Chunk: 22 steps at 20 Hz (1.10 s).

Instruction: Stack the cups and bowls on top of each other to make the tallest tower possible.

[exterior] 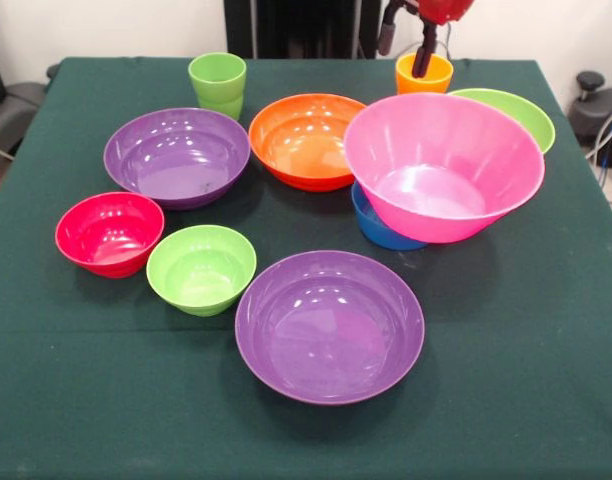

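The huge pink bowl (441, 165) sits tilted at the right, leaning on the small blue bowl (378, 228) that is partly hidden under it. A large lime green bowl (514, 110) peeks out behind it. The orange cup (424, 78) stands at the back, and my gripper (423, 60) reaches down into its mouth. The light green cup (217, 84) stands upright at the back left. A large orange bowl (306, 140) and a purple bowl (177, 156) sit mid-table. A second purple bowl (329, 326) lies nearest. The small red bowl (110, 233) and small lime green bowl (201, 268) sit at the left.
Everything rests on a dark green tablecloth (526, 380). A black chair (11, 110) stands off the left edge, and dark equipment with cables (598, 110) stands off the right.
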Each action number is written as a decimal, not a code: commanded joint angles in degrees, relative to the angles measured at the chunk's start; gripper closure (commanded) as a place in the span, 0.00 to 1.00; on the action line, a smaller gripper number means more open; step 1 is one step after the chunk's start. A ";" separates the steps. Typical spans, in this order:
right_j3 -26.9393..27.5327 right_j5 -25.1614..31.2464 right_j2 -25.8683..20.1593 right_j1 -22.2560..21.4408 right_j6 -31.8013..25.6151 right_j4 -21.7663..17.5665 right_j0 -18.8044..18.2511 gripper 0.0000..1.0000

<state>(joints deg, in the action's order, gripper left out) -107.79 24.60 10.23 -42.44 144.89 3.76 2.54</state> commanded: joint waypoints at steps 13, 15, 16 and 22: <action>1.92 -2.74 -4.93 1.13 1.14 -1.37 -1.24 0.00; 2.33 -2.73 -5.42 1.11 0.83 -1.18 -1.81 0.00; 2.56 -2.64 -5.38 1.18 0.96 -1.08 -1.80 0.00; 3.95 -0.92 -4.33 1.20 1.53 -1.05 -1.05 0.00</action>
<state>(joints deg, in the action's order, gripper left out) -107.50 23.49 10.14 -42.63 144.89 3.76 1.86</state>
